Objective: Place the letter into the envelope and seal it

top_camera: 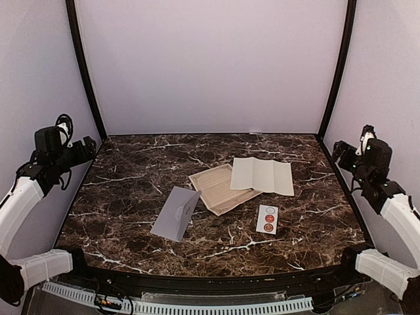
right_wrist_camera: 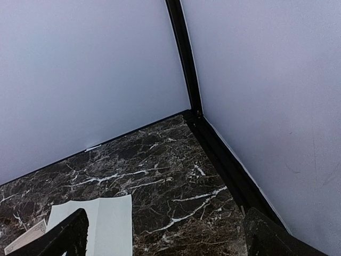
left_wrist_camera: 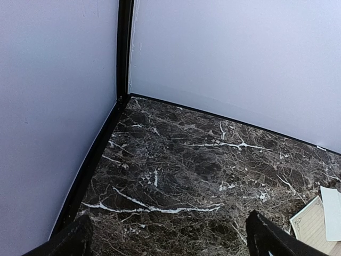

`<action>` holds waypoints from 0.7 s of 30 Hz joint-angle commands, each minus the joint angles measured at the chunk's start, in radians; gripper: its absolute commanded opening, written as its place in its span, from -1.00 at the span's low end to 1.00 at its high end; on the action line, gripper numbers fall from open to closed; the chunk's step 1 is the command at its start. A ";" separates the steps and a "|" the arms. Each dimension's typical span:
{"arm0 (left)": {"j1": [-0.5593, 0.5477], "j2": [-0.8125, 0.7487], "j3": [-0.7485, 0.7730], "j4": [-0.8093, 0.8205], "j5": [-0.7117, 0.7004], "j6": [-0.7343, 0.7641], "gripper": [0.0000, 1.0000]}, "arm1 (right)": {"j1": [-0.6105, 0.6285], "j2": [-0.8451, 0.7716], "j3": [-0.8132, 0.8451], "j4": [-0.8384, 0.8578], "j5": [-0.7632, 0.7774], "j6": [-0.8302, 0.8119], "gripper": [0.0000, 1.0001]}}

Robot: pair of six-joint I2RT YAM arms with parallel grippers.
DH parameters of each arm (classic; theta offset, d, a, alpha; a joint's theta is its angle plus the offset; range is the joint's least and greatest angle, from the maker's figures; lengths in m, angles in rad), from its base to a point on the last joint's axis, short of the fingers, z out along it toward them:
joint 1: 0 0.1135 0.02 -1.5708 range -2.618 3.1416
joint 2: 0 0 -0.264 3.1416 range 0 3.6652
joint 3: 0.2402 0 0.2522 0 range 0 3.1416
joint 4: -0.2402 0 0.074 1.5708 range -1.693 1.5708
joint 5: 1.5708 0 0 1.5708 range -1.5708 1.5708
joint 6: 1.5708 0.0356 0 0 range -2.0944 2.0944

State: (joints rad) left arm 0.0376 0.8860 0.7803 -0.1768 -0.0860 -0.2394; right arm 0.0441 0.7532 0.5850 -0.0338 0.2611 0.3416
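The grey-lavender envelope (top_camera: 176, 213) lies flat on the marble table, front and left of centre, its pointed flap toward the back right. A white folded sheet, the letter (top_camera: 262, 175), lies right of centre and overlaps a beige sheet with a printed border (top_camera: 218, 189). The letter's edge shows in the left wrist view (left_wrist_camera: 331, 205) and the right wrist view (right_wrist_camera: 101, 221). My left gripper (top_camera: 87, 148) is raised at the far left edge, open and empty (left_wrist_camera: 168, 246). My right gripper (top_camera: 340, 153) is raised at the far right edge, open and empty (right_wrist_camera: 168, 242).
A small white sticker strip with round seals (top_camera: 267, 218) lies in front of the letter. The beige sheet also shows in the left wrist view (left_wrist_camera: 311, 226). Pale walls with black corner posts (top_camera: 85, 72) enclose the table on three sides.
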 commanded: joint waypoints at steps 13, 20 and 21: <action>-0.036 0.066 0.289 -0.145 0.273 -0.026 0.98 | 0.115 0.143 0.169 -0.212 -0.249 0.023 0.95; -0.229 0.208 0.280 -0.049 0.289 -0.010 0.98 | 0.342 0.250 0.126 -0.183 -0.328 0.332 0.92; -0.231 0.216 0.273 -0.005 0.312 -0.016 0.98 | 0.377 0.263 0.108 -0.161 -0.336 0.387 0.91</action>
State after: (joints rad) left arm -0.1619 1.0691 1.0706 -0.2760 0.1410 -0.2466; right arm 0.3149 0.9852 0.7288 -0.2398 -0.0059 0.4984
